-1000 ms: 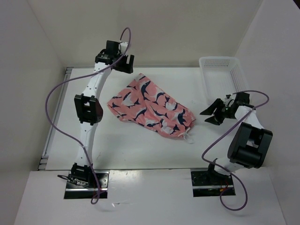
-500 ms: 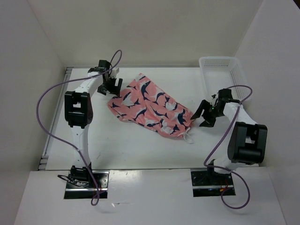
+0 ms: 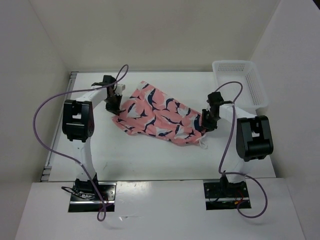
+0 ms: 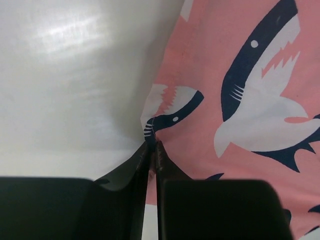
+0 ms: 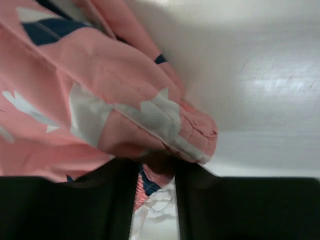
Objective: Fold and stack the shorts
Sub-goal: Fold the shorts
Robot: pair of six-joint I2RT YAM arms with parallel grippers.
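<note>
The left hand (image 4: 152, 147) pinched the left edge of the shorts (image 3: 160, 116) on the tabletop (image 3: 150, 157); the right hand (image 5: 156, 170) gripped their right end.

You are looking into a robotics lab test cell, not a home. Plain white panels (image 3: 165, 35) wall in a white table (image 3: 150, 160) on three sides. The left arm (image 3: 80, 120) and right arm (image 3: 255, 137) are bolted on metal plates (image 3: 107, 200) at its near edge, and purple cables (image 3: 35, 119) loop exposed from them. The shorts (image 3: 155, 112) and a white mesh basket (image 3: 232, 62) sit on the bare tabletop.
</note>
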